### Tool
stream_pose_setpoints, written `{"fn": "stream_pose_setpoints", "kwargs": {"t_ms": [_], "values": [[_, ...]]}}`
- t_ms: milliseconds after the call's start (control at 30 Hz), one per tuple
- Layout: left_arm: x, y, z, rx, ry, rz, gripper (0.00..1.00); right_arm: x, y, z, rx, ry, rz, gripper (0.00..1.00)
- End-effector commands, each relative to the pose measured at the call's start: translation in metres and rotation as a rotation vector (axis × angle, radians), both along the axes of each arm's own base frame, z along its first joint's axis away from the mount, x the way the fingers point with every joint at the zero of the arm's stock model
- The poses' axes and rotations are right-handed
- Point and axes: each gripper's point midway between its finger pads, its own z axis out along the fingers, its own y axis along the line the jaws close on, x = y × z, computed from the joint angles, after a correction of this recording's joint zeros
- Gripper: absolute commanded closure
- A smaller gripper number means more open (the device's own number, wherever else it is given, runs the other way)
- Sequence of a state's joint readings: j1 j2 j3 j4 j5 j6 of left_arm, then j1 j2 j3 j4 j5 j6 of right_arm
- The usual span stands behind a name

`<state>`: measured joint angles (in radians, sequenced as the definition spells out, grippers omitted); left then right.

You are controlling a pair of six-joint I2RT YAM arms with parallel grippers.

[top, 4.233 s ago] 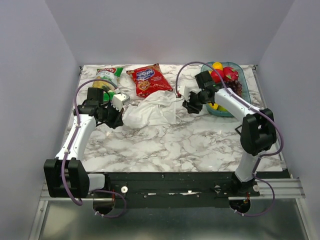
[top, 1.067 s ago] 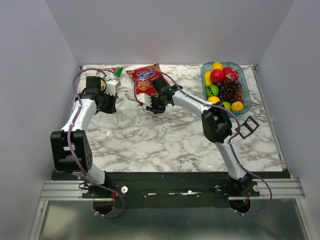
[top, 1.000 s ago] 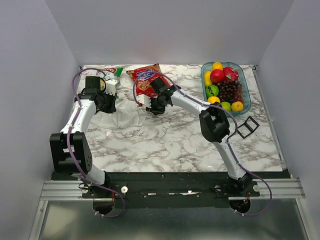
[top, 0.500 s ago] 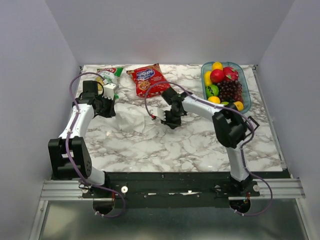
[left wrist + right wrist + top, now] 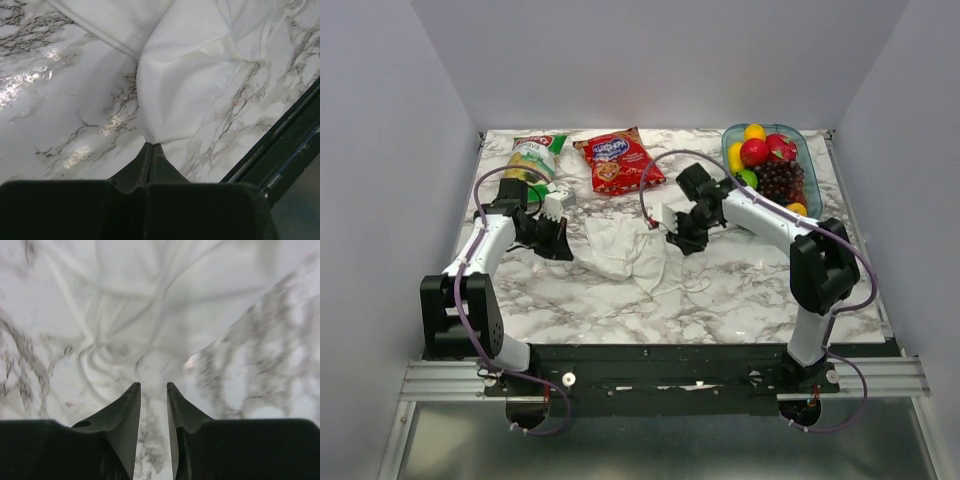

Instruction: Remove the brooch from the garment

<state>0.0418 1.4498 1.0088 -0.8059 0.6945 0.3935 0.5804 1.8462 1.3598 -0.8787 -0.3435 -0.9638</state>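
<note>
left pincer [image 5: 151,146] closed on garment [image 5: 190,85] edge, lower centre of frame, likely anchoring it. right pincer [image 5: 152,387] barely ajar, empty, hovering over it. brooch not visible.

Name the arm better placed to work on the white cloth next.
Right: the right claw hangs open and empty over the cloth folds, while the left claw is shut on a cloth corner.

Soft, even overhead light; the top view is sharp. Glare patches mark the desk [image 5: 30,85] at nine o'clock. The right wrist view is smeared, perhaps by motion, though its dark fingers [image 5: 125,415] look crisp.
</note>
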Motion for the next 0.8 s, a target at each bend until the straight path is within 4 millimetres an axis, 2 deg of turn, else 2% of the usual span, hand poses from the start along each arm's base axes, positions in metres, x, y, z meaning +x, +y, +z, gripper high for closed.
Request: {"fn": "stream_pose_setpoints", "kwargs": {"t_ms": [0, 33, 100, 133, 167, 267, 333, 600, 767], "values": [[0.012, -0.022, 0.014, -0.1, 0.016, 0.001, 1.0, 0.021, 0.051, 0.033, 0.161, 0.048, -0.027, 0.64], [0.012, -0.025, 0.014, -0.102, 0.017, -0.001, 1.0, 0.019, 0.051, 0.022, 0.143, 0.087, -0.034, 0.64], [0.011, -0.024, 0.014, -0.1, 0.011, 0.005, 1.0, 0.012, 0.05, 0.013, 0.131, 0.135, -0.045, 0.64], [0.007, -0.033, 0.015, -0.094, 0.007, -0.026, 1.0, 0.009, 0.049, 0.01, 0.125, 0.149, -0.051, 0.64], [0.005, -0.034, 0.014, -0.083, -0.001, -0.031, 1.0, 0.006, 0.048, 0.007, 0.12, 0.16, -0.065, 0.64], [-0.001, -0.037, 0.012, -0.071, 0.001, -0.038, 1.0, -0.007, 0.038, -0.004, 0.083, 0.202, -0.108, 0.64], [-0.005, -0.038, 0.008, -0.066, 0.01, -0.039, 1.0, -0.012, 0.03, -0.012, 0.05, 0.212, -0.142, 0.6], [-0.003, -0.037, 0.005, -0.056, 0.013, -0.033, 1.0, -0.003, 0.022, -0.027, -0.012, 0.185, -0.252, 0.59], [0.003, -0.037, 0.006, -0.053, 0.012, -0.033, 1.0, 0.0, 0.017, -0.044, -0.074, 0.2, -0.275, 0.6]]}}
